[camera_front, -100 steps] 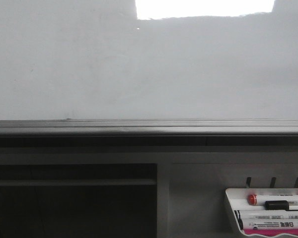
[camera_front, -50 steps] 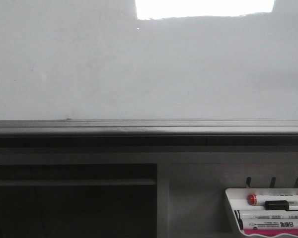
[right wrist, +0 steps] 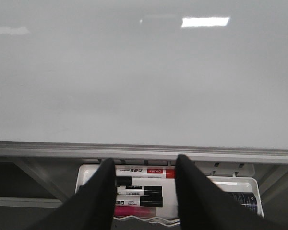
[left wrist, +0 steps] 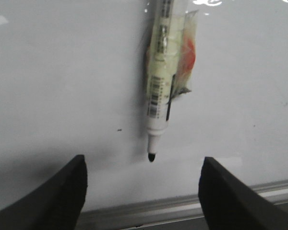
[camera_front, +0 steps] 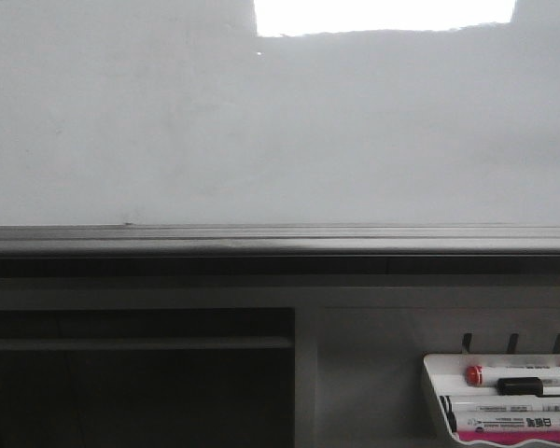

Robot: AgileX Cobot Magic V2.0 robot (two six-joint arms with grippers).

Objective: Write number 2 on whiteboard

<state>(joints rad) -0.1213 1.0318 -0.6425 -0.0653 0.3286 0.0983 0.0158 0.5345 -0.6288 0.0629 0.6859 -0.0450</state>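
whiteboard (camera_front: 168,121): big glossy white-grey board, upright, fills upper half of front view; also seen in both wrist views.
glare: bright rect patch at 12–1 o'clock on board, cut by frame top.
bottom rail (camera_front: 280,239): grey metal, runs horiz full width at 6 o'clock edge.
surface: no "2" stroke visible; only faint smudges.

Your left claw (left wrist: 143,191) stands spread wide before the glossy white-grey whiteboard (left wrist: 62,86), where a taped white black-tipped marker (left wrist: 158,91) points its tip at the surface.
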